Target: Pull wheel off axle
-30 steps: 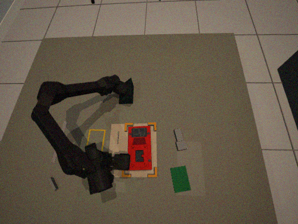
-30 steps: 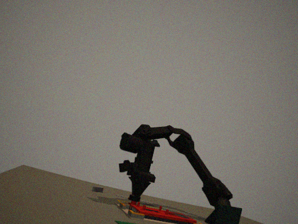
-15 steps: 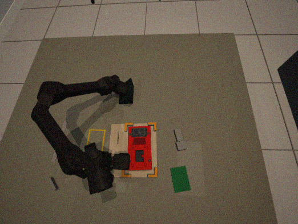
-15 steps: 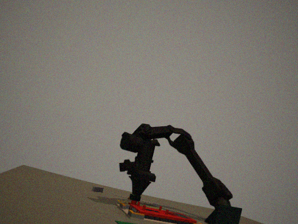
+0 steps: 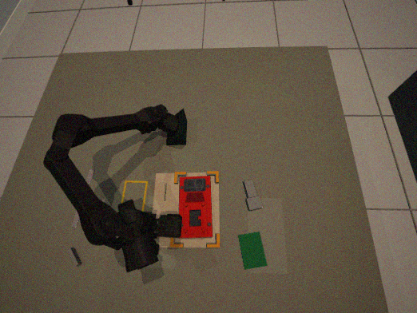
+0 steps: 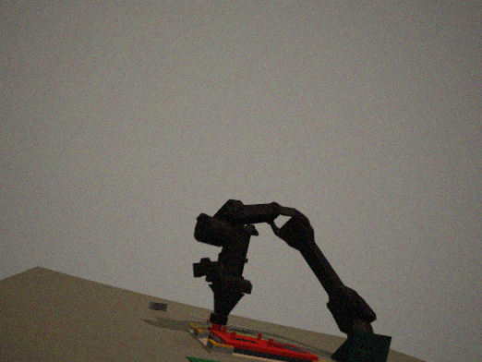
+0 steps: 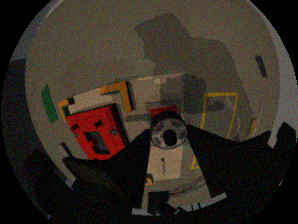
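The wheel [image 6: 218,319] [image 7: 161,141], dark with a grey spoked face, is between the two fingertips. My gripper [image 6: 219,315] [image 7: 168,130] is shut on it, one finger on each side. The wheel sits low, just over a red support [image 6: 217,327] [image 7: 163,110]. The axle cannot be made out clearly. In the top view the arm hides the wheel and fingertips. The marked area is a yellow outline [image 5: 137,181] [image 7: 220,94] on the table, beside the pale board and to the right of the gripper in the wrist view.
A red car-like body [image 5: 207,208] [image 7: 107,116] lies on the pale board [image 5: 160,196] between orange corner brackets [image 5: 216,174] [image 7: 116,88]. A green plate [image 5: 252,251] [image 7: 49,104], a grey piece [image 5: 254,204] and a dark bar [image 5: 76,256] [image 7: 261,66] lie farther out.
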### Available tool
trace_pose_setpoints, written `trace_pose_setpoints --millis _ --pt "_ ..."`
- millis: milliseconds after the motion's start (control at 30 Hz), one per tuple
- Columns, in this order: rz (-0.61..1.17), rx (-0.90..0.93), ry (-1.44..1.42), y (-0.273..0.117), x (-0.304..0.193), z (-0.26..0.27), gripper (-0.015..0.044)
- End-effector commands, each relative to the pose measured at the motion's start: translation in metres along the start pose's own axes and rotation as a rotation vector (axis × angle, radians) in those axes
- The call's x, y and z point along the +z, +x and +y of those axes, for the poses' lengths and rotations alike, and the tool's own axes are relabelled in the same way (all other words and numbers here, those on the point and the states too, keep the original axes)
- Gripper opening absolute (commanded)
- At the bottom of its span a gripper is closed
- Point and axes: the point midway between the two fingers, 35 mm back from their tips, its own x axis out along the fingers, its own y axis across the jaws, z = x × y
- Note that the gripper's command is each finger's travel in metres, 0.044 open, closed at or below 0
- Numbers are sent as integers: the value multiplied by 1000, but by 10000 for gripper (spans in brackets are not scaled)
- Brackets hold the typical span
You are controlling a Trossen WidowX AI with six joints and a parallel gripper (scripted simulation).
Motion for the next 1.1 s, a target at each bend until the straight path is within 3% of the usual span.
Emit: trace_pose_setpoints --millis 0,1067 --pt "-8 4 2 -6 1 2 0" --pt "-10 4 0 -17 1 2 0"
